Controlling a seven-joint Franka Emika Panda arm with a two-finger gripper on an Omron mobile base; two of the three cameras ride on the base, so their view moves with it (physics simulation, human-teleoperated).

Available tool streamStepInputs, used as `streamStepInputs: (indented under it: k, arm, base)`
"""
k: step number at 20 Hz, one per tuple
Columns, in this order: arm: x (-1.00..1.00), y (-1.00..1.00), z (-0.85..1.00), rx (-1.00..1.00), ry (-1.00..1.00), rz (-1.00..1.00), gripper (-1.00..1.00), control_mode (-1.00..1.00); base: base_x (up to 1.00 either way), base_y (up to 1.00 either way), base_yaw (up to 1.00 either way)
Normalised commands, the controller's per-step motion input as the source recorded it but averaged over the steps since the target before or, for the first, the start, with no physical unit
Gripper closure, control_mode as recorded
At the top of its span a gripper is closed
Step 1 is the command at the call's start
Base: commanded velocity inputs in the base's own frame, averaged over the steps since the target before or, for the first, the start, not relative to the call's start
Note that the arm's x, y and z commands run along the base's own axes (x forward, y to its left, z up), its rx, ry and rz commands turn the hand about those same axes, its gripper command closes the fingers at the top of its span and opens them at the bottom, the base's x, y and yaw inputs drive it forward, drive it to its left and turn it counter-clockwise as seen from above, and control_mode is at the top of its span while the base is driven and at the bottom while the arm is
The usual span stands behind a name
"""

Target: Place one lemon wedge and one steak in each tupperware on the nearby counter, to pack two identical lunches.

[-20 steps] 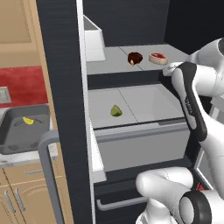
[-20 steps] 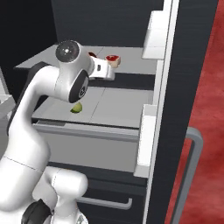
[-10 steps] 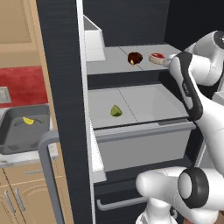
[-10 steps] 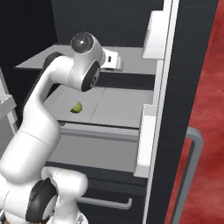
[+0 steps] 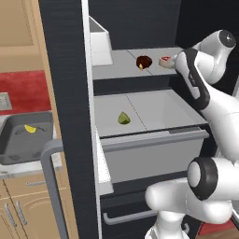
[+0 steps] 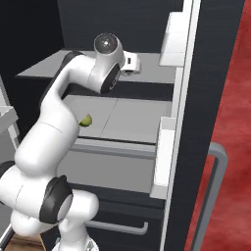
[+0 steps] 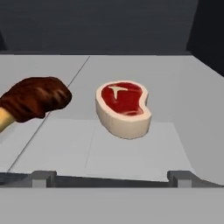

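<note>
Steak point(image 7: 124, 108) mid-shelf, apart from drumstick point(image 7: 35, 98)

A kitchen: an open fridge point(image 5: 65, 93) with grey shelves point(image 5: 149, 109) holding a raw steak point(image 7: 123, 107), cooked meat point(image 7: 35, 97) and a lime wedge point(image 5: 123, 118). Beside it stand tan cabinets point(image 5: 23, 205), a red backsplash point(image 5: 23, 91) and a tray point(image 5: 25, 137) with a lemon wedge point(image 5: 30, 129).

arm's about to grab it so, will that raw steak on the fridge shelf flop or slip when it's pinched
The steak looks thick and blocky with upright pale sides, so it probably stays stiff. Those smooth curved sides might slip between the fingertips. It lies flat on the shelf, so rolling seems unlikely.
</note>
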Motion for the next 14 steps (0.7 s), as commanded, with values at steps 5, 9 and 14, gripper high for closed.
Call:
streamStepInputs:
  k: [5,9,14]
  arm:
    - [0.62,0.0,-0.14,-0.01,0.04,0.07,-1.0,-1.0]
    - [0.64,0.0,-0.11,-0.04,0.06,0.01,-1.0,-1.0]
    - [0.53,-0.02,-0.01,-0.04,0.07,0.0,-1.0,-1.0]
  base:
    - [0.0,0.0,0.0]
    - [0.0,0.0,0.0]
    - [0.0,0.0,0.0]
